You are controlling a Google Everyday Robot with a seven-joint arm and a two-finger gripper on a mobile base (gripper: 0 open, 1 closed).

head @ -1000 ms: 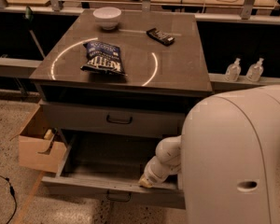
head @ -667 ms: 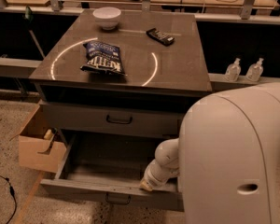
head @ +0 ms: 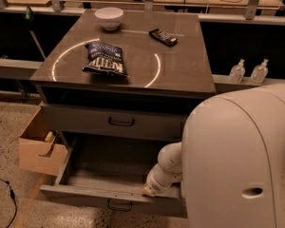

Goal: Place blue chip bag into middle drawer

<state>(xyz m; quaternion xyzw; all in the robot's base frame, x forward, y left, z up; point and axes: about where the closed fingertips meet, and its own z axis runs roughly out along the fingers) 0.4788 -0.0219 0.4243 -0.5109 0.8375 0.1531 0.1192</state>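
Note:
The blue chip bag [head: 104, 60] lies flat on the grey cabinet top [head: 180, 70], left of centre, with white lettering facing up. Below, the top drawer [head: 121, 121] is shut. Under it the middle drawer [head: 109, 194] is pulled far out, and its inside is bare. My white arm reaches down from the right to the drawer's front wall. The gripper [head: 148, 190] sits at that front edge, right of the drawer's small handle [head: 119, 205], and far below the bag.
A white bowl [head: 109, 17] and a flat black bar packet [head: 163, 37] sit at the back of the top. An open cardboard box [head: 40, 148] stands left of the drawers. Two clear bottles [head: 237, 71] stand on a ledge at right. My white body [head: 242, 165] fills the lower right.
The end of my arm has shifted slightly down and left toward the front, and the middle drawer's front has come out a little with it. The bag has not moved.

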